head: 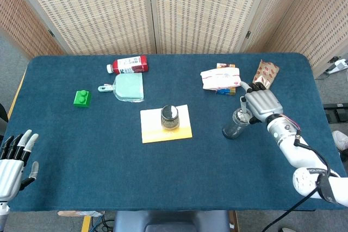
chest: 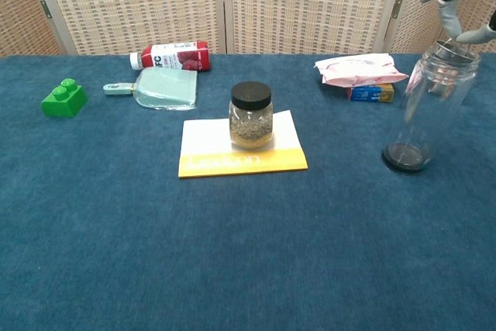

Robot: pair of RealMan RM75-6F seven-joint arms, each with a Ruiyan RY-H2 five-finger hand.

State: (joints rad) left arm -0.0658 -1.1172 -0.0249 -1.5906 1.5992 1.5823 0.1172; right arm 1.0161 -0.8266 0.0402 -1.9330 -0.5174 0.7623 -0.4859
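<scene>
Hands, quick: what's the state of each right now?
Left hand: open, fingers spread, holding nothing, at the table's near edge.
Right hand: pinching a small metal ring at the clear bottle's mouth.

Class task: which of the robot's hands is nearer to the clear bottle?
Right. The right hand is at the clear bottle's mouth; the left hand lies far off by the table's near left edge.

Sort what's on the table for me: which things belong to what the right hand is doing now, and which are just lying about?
In hand:
right hand, fingers at the mouth of the clear bottle
small metal piece at the bottle's rim

Lying about:
lidded jar on the yellow card
red drink bottle
green brick
pale green scoop
snack packets
left hand, idle at the table's near edge
</scene>
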